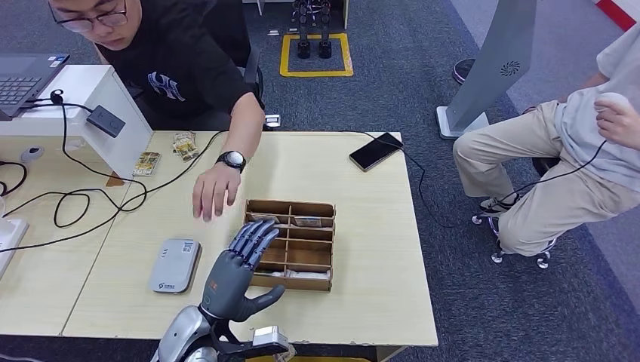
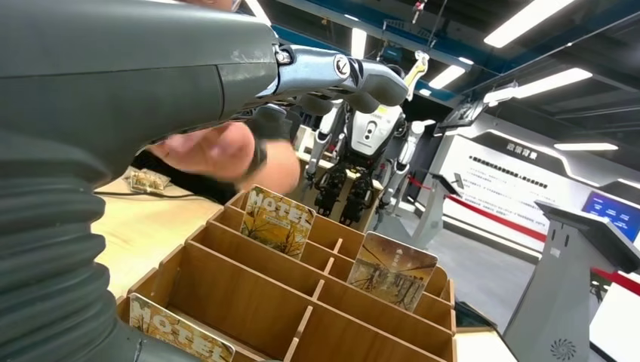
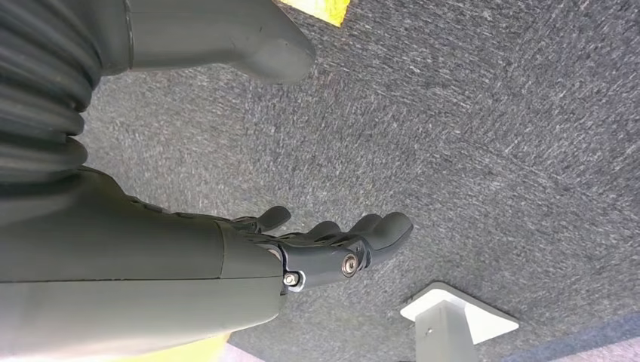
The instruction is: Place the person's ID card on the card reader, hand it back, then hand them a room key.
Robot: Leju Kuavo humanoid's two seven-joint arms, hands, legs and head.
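Left hand (image 1: 240, 265): fingers spread wide, empty, over key box (image 1: 317, 246) to pick a room key.
Right hand (image 3: 332, 245): hangs empty, fingers loosely apart.
Card reader (image 1: 174, 265): at 9 o'clock of box.

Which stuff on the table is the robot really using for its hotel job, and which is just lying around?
For the job:
left hand
card reader
wooden key box
hotel key cards
person's hand

Just lying about:
phone
laptop
black cables
key cards outside the box
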